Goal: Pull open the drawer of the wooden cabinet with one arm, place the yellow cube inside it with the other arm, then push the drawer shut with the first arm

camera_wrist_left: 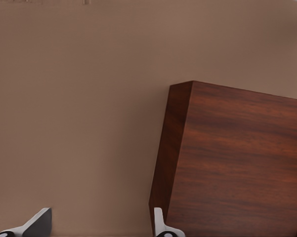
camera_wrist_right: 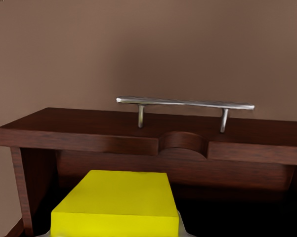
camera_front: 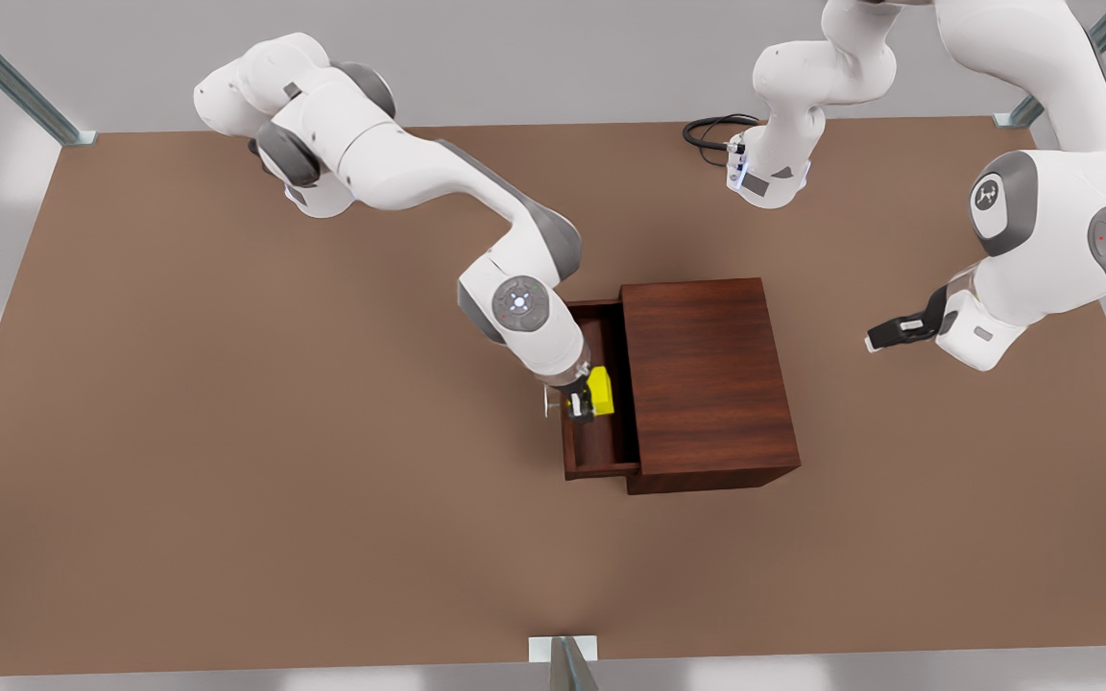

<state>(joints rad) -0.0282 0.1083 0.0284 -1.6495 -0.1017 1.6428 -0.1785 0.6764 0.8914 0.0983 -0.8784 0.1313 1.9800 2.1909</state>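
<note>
Cabinet: wooden cabinet (camera_front: 707,379) on the brown table (camera_front: 227,480).
Drawer: drawer (camera_front: 601,451) pulled out toward the front view's left; silver handle (camera_wrist_right: 185,103) on its front panel.
Cube: yellow cube (camera_front: 600,392) over the open drawer, clamped in the right gripper (camera_front: 580,408).
Left gripper: left gripper (camera_front: 884,334) parted, empty, beside the cabinet, well apart.

Evenly and softly lit from above; faint, diffuse shadows under arms and wooden cabinet (camera_front: 707,379); mild sheen across its top; dark inside the drawer (camera_wrist_right: 138,143).

Glossy wood-grain cabinet (camera_front: 707,379) and drawer (camera_wrist_right: 89,136) — brushed-metal handle (camera_wrist_right: 185,103) — matt yellow cube (camera_wrist_right: 116,202).
</note>
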